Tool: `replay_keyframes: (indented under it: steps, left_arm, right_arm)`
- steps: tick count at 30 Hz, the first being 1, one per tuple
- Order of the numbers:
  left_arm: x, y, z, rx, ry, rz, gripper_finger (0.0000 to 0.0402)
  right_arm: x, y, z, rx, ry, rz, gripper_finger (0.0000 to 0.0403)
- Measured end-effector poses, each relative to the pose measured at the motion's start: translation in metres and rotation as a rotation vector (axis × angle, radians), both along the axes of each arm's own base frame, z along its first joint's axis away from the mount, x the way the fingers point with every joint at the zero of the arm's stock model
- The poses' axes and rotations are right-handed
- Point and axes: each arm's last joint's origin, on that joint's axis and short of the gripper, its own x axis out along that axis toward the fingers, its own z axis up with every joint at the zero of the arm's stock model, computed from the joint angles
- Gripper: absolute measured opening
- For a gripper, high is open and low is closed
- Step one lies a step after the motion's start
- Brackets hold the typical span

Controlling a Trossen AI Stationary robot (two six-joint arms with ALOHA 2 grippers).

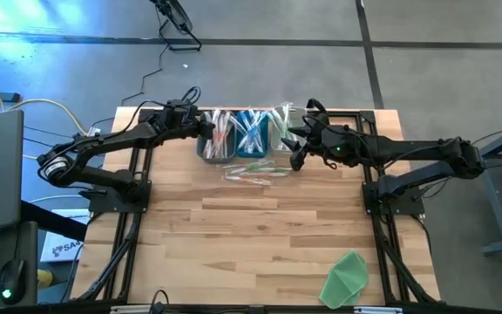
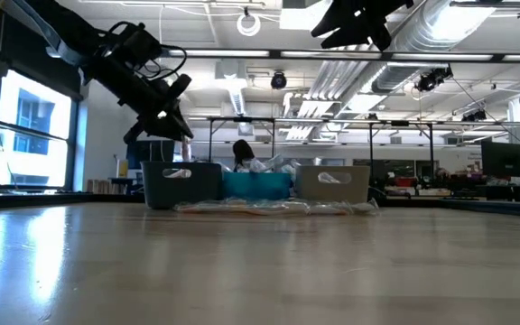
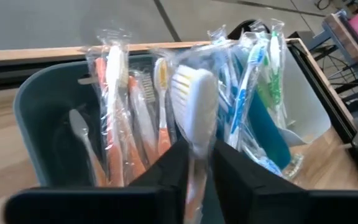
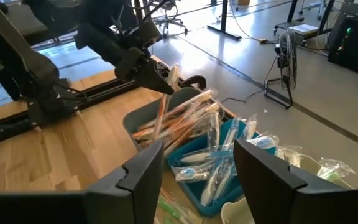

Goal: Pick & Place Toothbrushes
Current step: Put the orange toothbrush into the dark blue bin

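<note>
Wooden table (image 1: pixel 260 235); left wrist view shows wrapped toothbrush (image 3: pixel 194 106) between pincer (image 3: pixel 199 180).

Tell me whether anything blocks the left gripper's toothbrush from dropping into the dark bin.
Nothing visible does. The left gripper has the wrapped toothbrush between its fingers directly above the dark bin, among other wrapped brushes.

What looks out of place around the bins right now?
A few wrapped toothbrushes lie loose on the table in front of the bins, not inside them. A green cloth sits crumpled near the table's front right corner.
</note>
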Motion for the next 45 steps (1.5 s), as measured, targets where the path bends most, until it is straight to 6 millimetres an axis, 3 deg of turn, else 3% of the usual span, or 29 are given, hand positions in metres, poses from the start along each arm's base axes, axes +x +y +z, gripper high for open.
replay_keyframes:
  steps: [7,13,24,39,45]
  left_arm:
    - [0.003,0.002,0.008,0.064,-0.064,-0.008,0.0161]
    - [0.006,0.005,0.017,0.141,-0.126,-0.015,0.02]
    - [0.001,0.001,0.003,0.083,0.052,0.005,0.0192]
    - [0.001,-0.004,0.01,0.014,-0.053,-0.089,0.0168]
    - [0.001,-0.016,0.026,0.16,-0.053,-0.129,0.0167]
  right_arm:
    - [-0.001,0.0,-0.002,0.002,0.021,0.0,0.0188]
    - [-0.002,0.0,-0.004,0.005,0.044,0.0,0.0188]
    - [-0.002,0.0,-0.005,0.002,0.055,0.003,0.0188]
    - [-0.003,0.001,-0.008,0.017,0.09,0.02,0.0188]
    - [-0.003,0.001,-0.008,0.017,0.089,0.02,0.0188]
